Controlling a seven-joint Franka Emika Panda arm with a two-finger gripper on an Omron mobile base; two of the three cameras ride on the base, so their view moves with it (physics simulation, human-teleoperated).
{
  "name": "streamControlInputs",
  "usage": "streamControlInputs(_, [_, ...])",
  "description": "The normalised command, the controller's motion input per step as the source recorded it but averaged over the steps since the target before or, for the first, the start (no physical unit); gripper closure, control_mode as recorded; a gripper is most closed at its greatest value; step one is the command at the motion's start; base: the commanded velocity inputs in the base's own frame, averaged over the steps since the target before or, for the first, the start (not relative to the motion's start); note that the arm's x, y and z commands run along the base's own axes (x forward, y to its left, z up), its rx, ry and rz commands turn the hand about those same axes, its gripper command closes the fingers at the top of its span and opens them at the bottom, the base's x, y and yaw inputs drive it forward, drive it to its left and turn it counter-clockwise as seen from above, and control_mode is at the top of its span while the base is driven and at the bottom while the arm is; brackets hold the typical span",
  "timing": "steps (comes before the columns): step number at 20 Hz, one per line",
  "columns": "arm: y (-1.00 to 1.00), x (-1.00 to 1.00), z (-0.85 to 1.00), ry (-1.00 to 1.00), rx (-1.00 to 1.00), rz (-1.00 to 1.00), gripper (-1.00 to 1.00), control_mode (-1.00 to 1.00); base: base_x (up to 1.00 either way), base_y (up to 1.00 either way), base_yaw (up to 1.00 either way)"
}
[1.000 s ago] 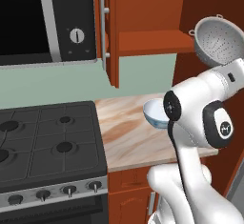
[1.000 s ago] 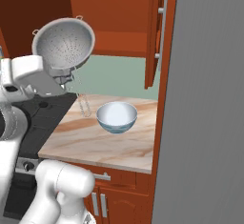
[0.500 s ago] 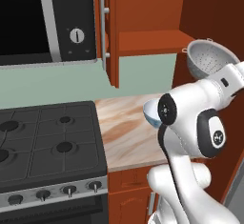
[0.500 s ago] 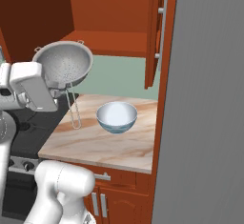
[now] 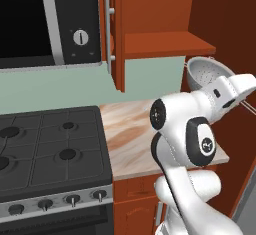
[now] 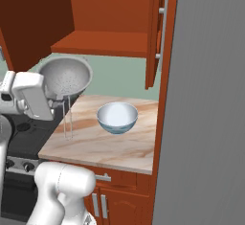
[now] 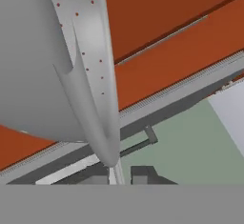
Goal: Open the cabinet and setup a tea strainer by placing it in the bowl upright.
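Observation:
My gripper point(image 6: 55, 99) is shut on the tea strainer point(image 6: 65, 77), a grey perforated basket held tilted in the air above the counter's left part, its thin handle hanging down. The bowl point(image 6: 117, 117) stands upright on the counter to the right of the strainer, apart from it. In the left base view the strainer point(image 5: 207, 76) sits beyond the hand, at the gripper point(image 5: 234, 97), and the arm hides the bowl. The hand view shows the strainer point(image 7: 47, 61) close up, its thin stem between the fingertips point(image 7: 143, 174). The cabinet point(image 6: 100, 44) stands open, with a bare shelf.
The open cabinet doors point(image 5: 117, 34) point(image 6: 155, 32) jut out above the marble counter point(image 6: 95, 145). A microwave point(image 5: 45, 19) hangs over the gas stove point(image 5: 50, 149) on the left. A tall grey panel point(image 6: 210, 99) bounds the counter on the right.
The arm has brought the strainer down from cabinet-shelf height to just below it, still well above the counter, with the grip unchanged. The bowl has not moved.

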Motion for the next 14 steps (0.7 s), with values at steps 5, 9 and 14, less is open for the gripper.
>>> streamControlInputs(5, [-0.21, 0.0, -0.6, 0.07, 0.0, -0.05, 1.0, -1.0, 0.0, 0.0, 0.0])
streamControlInputs(9, [-0.32, 0.01, -0.66, 0.05, -0.01, -0.08, 1.0, -1.0, 0.0, 0.0, 0.0])
streamControlInputs(14, [-0.24, 0.03, -0.75, 0.0, -0.06, -0.11, 1.0, -1.0, 0.0, 0.0, 0.0])
